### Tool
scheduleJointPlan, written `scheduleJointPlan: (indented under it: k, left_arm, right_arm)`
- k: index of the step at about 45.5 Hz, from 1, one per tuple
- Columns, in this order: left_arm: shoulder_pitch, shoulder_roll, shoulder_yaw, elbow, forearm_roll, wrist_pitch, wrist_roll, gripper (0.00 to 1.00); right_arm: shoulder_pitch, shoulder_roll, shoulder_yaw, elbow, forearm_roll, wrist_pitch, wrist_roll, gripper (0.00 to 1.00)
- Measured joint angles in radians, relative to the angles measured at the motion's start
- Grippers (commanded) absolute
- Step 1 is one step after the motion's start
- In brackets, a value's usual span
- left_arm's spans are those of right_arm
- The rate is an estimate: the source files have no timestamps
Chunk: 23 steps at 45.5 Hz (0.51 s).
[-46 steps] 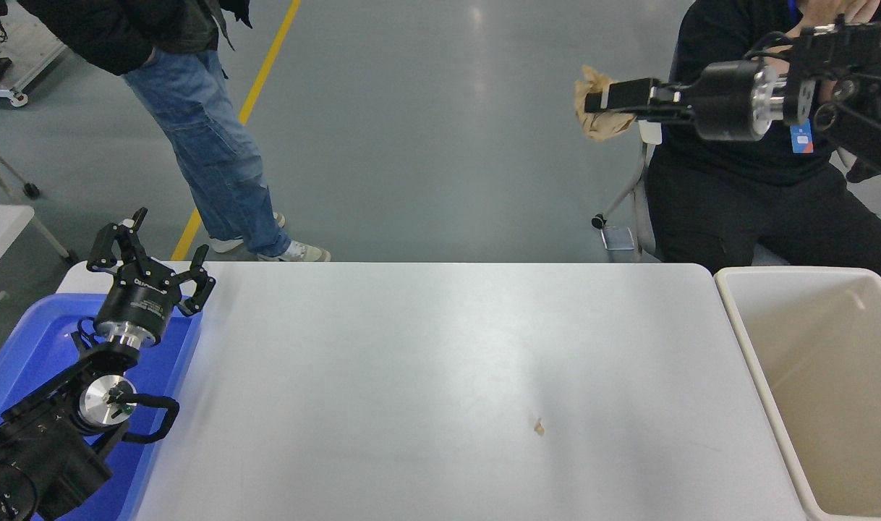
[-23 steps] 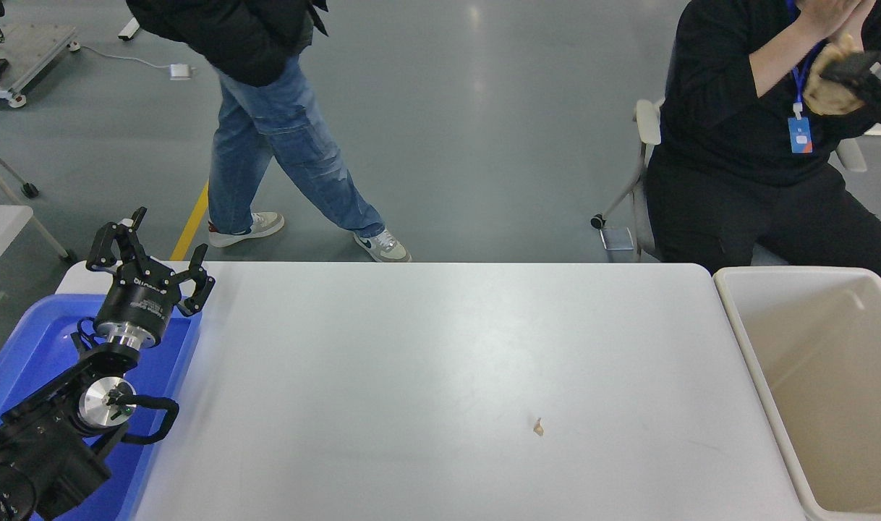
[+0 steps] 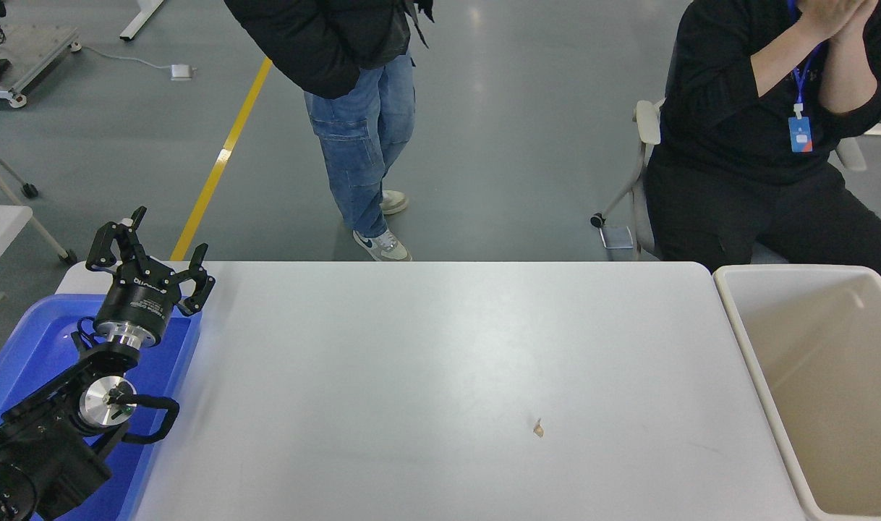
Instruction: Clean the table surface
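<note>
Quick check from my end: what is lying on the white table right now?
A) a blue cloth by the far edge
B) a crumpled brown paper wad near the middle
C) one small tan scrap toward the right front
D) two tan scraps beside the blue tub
C: a single small tan scrap lies on the white table, toward the beige tub, and nothing else shows on the top.

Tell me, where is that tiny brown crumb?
The tiny brown crumb lies on the white table, right of its middle, toward the near edge and the beige tub.
</note>
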<state>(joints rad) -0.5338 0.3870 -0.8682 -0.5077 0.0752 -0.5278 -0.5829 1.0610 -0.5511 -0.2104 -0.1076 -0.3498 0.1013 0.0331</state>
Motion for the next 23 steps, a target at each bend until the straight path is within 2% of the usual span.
scheduleJointPlan:
  k: [10,23]
  left_arm:
    - [0.000,0.000,0.000,0.000,0.000,0.000,0.000,1.00]
    - [0.000,0.000,0.000,0.000,0.000,0.000,0.000,1.00]
  right_arm:
    - [-0.063,0.004,0.078,-0.004,0.006,-0.096,-0.068,0.00]
    - [-0.148,0.055,0.120,-0.003,0.043,-0.165,-0.094,0.00]
